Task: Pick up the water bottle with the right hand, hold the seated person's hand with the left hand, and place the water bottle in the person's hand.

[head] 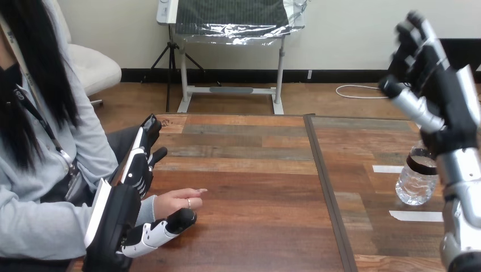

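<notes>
The clear water bottle [416, 177] with a dark label band stands upright on the table's right part, partly behind my right forearm. My right hand [434, 71] is raised well above it, fingers relaxed and open, holding nothing. The person's hand [178, 202] lies flat on the table at the left, fingers pointing right. My left hand [131, 187] is open at that wrist. Its straight fingers stand along the far side of the wrist and its thumb [170, 224] reaches along the near side. I see no finger curled round the person's hand.
Two white tape strips [416, 215] mark the table near the bottle. A dark seam [323, 187] runs front to back down the table's middle. The person sits at the left edge, a forearm resting on the table.
</notes>
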Action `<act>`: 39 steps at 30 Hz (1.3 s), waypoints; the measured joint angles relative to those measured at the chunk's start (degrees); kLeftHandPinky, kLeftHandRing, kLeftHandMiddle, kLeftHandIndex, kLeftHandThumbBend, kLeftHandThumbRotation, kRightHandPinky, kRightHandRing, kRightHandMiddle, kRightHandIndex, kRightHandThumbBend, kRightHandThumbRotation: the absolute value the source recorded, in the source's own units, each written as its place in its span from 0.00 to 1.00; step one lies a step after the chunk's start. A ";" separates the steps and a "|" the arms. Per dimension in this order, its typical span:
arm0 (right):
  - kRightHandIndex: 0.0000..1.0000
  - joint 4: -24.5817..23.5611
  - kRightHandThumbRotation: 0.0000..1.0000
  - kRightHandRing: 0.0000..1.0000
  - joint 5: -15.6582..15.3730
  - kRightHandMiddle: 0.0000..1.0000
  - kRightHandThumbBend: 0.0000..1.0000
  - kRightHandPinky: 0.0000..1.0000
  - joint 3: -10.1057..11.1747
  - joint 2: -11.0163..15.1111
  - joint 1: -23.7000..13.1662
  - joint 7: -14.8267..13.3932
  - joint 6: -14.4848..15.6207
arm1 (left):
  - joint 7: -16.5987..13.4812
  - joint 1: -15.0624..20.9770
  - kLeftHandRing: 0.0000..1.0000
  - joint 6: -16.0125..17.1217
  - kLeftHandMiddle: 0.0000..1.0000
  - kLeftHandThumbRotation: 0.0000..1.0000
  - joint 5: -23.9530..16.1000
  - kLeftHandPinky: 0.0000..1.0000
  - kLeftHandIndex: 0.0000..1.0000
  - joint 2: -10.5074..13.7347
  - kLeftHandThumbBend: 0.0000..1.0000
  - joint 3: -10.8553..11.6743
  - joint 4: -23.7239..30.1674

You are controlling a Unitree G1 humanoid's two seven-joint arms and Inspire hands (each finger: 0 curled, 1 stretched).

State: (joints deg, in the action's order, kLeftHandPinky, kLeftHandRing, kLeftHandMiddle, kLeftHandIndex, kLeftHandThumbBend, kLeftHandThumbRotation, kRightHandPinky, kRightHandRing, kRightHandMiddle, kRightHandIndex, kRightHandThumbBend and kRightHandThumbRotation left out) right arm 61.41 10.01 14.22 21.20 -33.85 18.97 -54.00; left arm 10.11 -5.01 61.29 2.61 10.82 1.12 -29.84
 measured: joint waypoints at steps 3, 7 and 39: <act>0.98 0.43 0.56 0.99 -0.29 0.95 1.00 0.97 0.19 0.52 -0.85 -0.76 0.11 | 0.01 -0.10 1.00 0.00 1.00 0.68 0.04 0.92 1.00 0.00 1.00 0.00 0.00; 0.98 1.29 0.55 1.00 -0.90 0.95 1.00 0.98 0.22 1.30 -1.74 -1.64 0.33 | 0.03 -0.15 1.00 -0.01 1.00 0.68 0.11 0.92 1.00 0.00 1.00 0.00 0.00; 0.99 7.86 0.50 1.00 -14.27 0.95 1.00 1.00 -2.28 5.06 -4.31 -23.07 8.36 | 3.01 -0.13 1.00 -0.12 1.00 0.65 3.80 0.94 1.00 0.10 1.00 0.23 0.00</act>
State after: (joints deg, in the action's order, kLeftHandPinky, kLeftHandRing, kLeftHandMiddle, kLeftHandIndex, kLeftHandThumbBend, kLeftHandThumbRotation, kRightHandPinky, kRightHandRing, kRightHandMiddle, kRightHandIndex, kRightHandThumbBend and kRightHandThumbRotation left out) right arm 69.27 -4.26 11.94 26.26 -38.16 -4.10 -45.64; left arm 13.12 -5.14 61.17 6.41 10.91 1.35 -29.84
